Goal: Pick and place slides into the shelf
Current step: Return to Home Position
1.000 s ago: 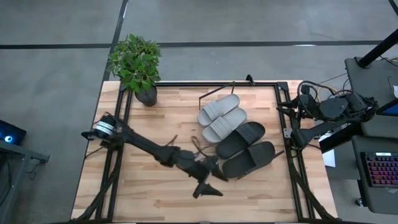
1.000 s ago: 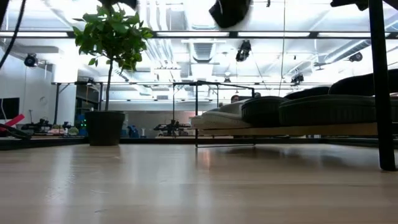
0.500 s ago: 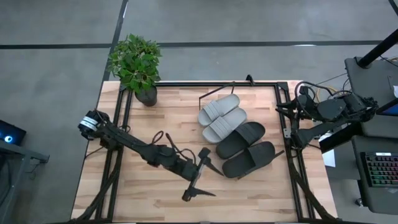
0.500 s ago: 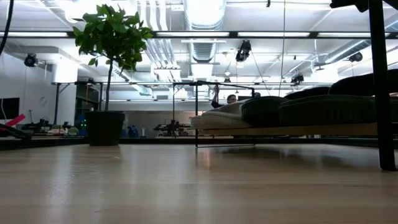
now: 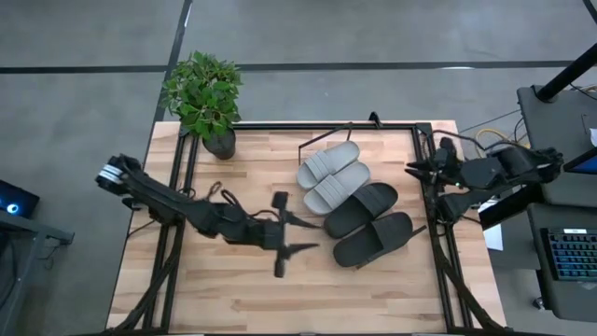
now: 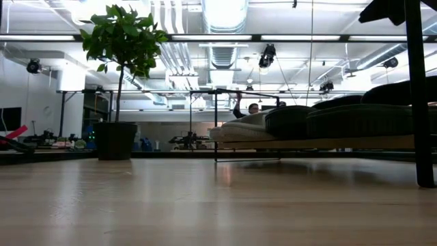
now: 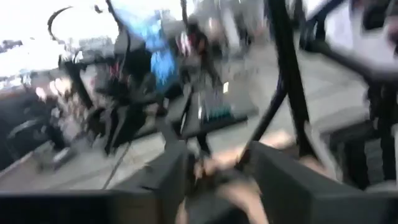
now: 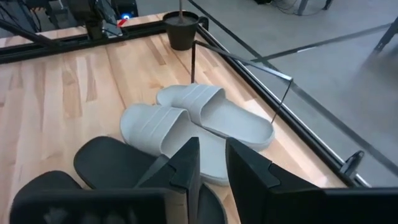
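Most of the shelf (image 6: 321, 143) lies hidden beneath the four slides (image 5: 364, 207)

The slatted wooden table (image 5: 373, 289) carries a potted plant (image 5: 207, 98) and the shelf (image 6: 321, 143) (holding all four slides (image 5: 331, 175)).

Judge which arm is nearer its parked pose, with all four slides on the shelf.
Probably right: the right gripper is tucked at the table's right edge; the left gripper hangs open mid-table.
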You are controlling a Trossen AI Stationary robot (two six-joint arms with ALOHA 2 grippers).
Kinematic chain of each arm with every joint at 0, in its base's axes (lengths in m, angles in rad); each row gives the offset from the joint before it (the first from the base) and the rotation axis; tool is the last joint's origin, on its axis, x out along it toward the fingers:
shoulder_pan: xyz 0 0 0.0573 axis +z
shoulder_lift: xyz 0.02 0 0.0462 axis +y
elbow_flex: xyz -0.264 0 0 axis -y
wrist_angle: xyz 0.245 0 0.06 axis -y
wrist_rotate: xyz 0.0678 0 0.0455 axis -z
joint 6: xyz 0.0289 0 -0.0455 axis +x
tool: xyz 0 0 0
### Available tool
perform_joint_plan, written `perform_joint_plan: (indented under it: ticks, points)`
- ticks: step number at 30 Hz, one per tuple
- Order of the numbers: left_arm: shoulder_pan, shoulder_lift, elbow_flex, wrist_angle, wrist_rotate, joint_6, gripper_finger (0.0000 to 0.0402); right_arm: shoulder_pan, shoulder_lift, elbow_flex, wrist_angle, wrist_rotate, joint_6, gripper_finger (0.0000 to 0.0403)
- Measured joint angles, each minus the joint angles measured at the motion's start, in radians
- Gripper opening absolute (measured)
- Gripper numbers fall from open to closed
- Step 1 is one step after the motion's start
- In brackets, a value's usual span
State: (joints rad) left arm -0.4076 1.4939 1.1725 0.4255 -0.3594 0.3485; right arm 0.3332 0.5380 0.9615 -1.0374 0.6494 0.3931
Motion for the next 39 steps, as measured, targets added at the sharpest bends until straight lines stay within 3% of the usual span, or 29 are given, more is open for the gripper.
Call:
perform_joint_plan:
  ticks: [6, 12, 14, 16, 20, 22, 25, 29, 31, 33, 39]
  points:
    - [-0.030, -0.180, -0.005, -0.304, -0.131, 0.002, 0.0017, 0.000, 0.003, -0.115, 0.176, 0.007, -0.079, 0.0062]
    - [-0.058, -0.364, -0.015, -0.618, -0.155, -0.132, 0.0010, 0.000, 0.002, -0.250, 0.417, 0.006, -0.165, 0.0061]
    - [-0.057, -0.413, -0.033, -0.668, -0.078, -0.173, 0.0004, 0.000, 0.002, -0.286, 0.470, 0.006, -0.176, 0.0061]
    - [-0.056, -0.453, -0.077, -0.643, 0.067, -0.172, 0.0001, 0.000, 0.002, -0.317, 0.509, 0.006, -0.182, 0.0059]
    - [-0.022, -0.483, -0.215, -0.419, 0.340, -0.105, 0.0001, 0.000, 0.002, -0.360, 0.547, 0.006, -0.177, 0.0059]
    - [0.027, -0.483, -0.268, -0.299, 0.394, -0.074, 0.0000, 0.000, 0.002, -0.375, 0.565, 0.006, -0.176, 0.0060]
    - [0.147, -0.471, -0.283, -0.281, 0.436, -0.054, 0.0000, 0.000, 0.001, -0.398, 0.611, 0.006, -0.177, 0.0061]
    - [0.310, -0.487, -0.243, -0.297, 0.600, -0.050, 0.0000, 0.000, 0.002, -0.409, 0.632, 0.005, -0.167, 0.0061]
    - [0.340, -0.533, -0.220, -0.357, 0.570, -0.016, 0.0000, 0.000, 0.004, -0.410, 0.632, 0.005, -0.166, 0.0061]
    - [0.336, -0.588, -0.217, -0.406, 0.452, 0.033, 0.0000, 0.000, 0.007, -0.410, 0.631, 0.005, -0.166, 0.0061]
    - [0.240, -0.747, -0.271, -0.522, 0.210, 0.061, 0.0000, 0.000, 0.013, -0.411, 0.631, 0.004, -0.174, 0.0061]
